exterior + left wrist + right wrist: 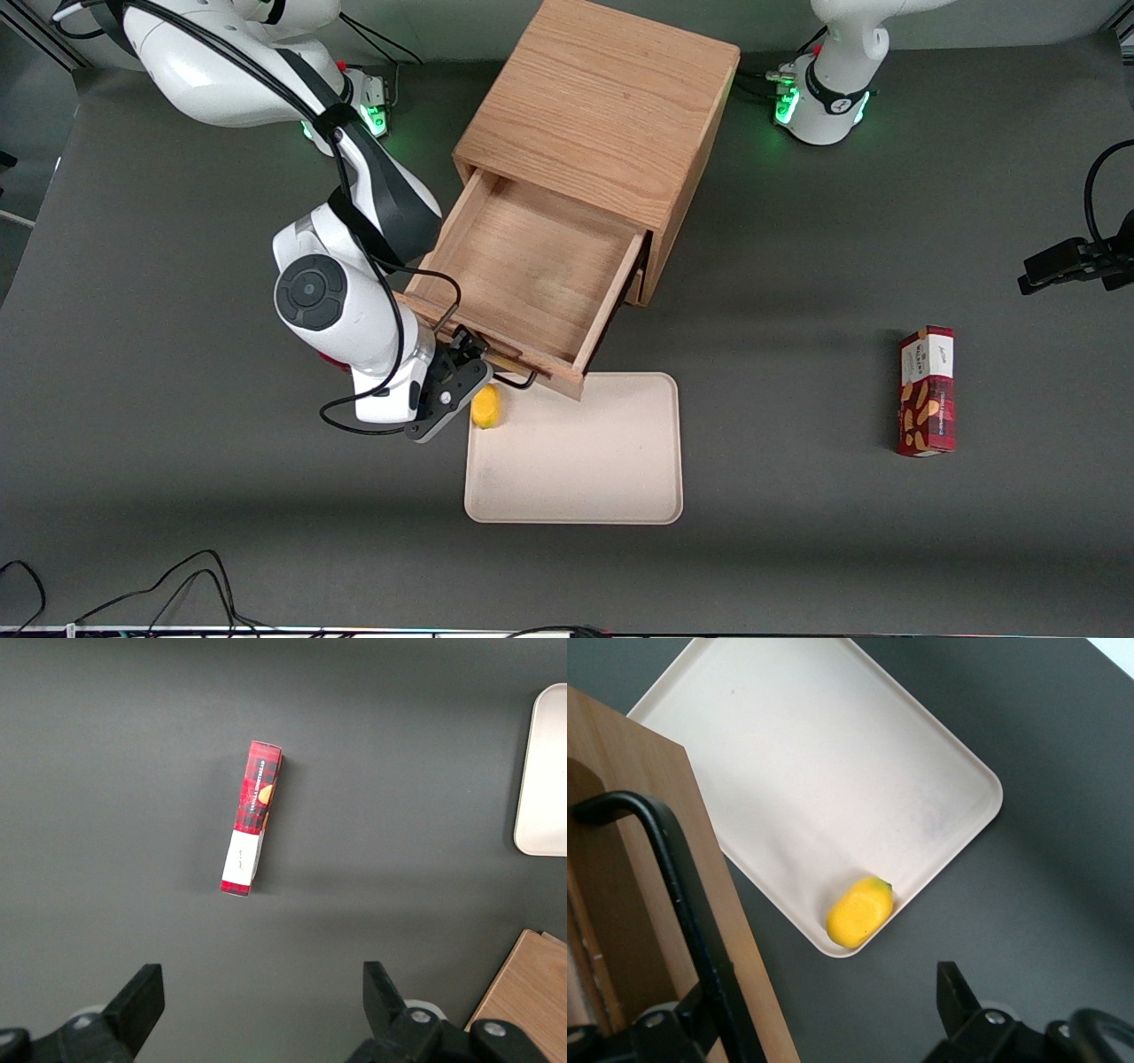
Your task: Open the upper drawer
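Note:
The upper drawer [532, 266] of the oak cabinet [602, 106] stands pulled far out, and its wooden inside holds nothing. Its thin black wire handle [523, 383] runs along the drawer front, which overhangs the tray's edge. My gripper [474, 359] is at that front, at the working arm's end of the handle. In the right wrist view the handle [673, 886] and the drawer front [656, 815] lie close by one finger, and the gripper [815, 1028] is open with its fingers wide apart and nothing held between them.
A beige tray [585, 461] lies in front of the drawer, nearer the front camera, with a small yellow fruit [485, 406] at its edge beside my gripper. A red snack box [927, 391] lies toward the parked arm's end. Cables trail along the table's near edge.

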Robot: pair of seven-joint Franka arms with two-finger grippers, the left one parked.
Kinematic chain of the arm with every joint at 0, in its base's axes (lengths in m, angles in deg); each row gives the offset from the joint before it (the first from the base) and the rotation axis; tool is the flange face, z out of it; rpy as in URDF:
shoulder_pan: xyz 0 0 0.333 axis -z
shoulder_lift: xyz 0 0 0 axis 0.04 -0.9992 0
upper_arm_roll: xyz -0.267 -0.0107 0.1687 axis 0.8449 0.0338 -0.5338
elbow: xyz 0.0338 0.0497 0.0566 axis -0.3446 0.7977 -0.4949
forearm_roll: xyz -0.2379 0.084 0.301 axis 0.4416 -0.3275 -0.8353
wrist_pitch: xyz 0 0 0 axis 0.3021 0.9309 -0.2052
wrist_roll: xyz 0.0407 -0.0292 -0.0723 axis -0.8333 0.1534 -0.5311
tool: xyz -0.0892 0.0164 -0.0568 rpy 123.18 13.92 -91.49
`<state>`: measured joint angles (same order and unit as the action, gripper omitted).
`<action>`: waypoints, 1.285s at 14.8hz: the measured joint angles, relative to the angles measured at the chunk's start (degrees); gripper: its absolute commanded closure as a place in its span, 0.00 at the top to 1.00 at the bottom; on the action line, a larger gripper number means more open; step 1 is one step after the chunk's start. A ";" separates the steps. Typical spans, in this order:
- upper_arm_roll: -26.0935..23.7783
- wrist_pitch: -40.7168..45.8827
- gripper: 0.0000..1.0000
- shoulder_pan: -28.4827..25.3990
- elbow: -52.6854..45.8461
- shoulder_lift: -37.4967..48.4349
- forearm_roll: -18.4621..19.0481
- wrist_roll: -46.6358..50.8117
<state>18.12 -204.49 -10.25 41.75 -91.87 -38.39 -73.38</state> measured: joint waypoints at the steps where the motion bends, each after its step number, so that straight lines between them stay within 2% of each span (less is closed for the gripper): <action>1: 0.01 0.18 1.00 0.07 -0.03 0.00 0.00 -0.03; 13: -0.10 8.16 1.00 0.11 -3.59 0.82 -0.51 0.00; 19: -0.49 15.60 1.00 -0.14 -5.83 2.10 -0.60 0.44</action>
<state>17.63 -188.89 -10.40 35.93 -89.77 -38.98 -72.93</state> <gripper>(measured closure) 0.000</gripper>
